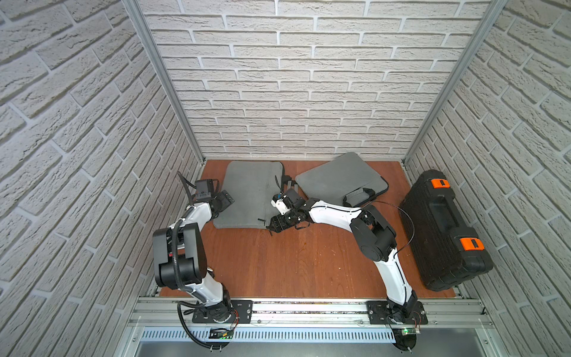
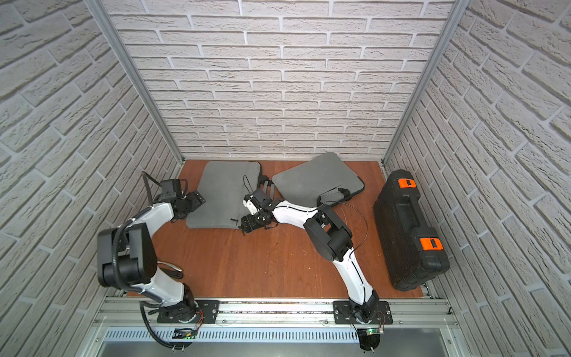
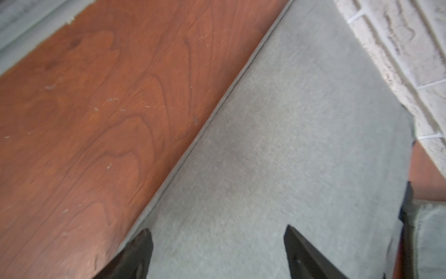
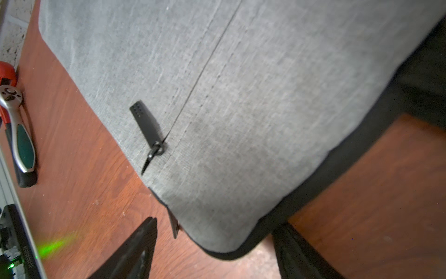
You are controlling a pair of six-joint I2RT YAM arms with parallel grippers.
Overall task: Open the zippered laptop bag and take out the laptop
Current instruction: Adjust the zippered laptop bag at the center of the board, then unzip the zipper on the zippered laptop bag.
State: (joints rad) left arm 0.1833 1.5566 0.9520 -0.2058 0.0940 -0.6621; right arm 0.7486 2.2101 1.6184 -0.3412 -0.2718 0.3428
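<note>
left claw [image 3: 217, 229] and right claw [image 4: 216, 223] gape empty at laptop bag [image 1: 247, 191], contents hidden.

The laptop bag [image 1: 247, 191] is matt grey woven cloth with a matt black zipper pull [image 4: 146, 124], the counter [image 1: 293, 262] smooth reddish wood grain, the tool case [image 1: 445, 228] textured black plastic.

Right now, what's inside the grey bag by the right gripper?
Nothing inside shows. The grey bag lies flat, and the seam running from its front zip pull looks closed. The fabric hides whatever it holds.
</note>
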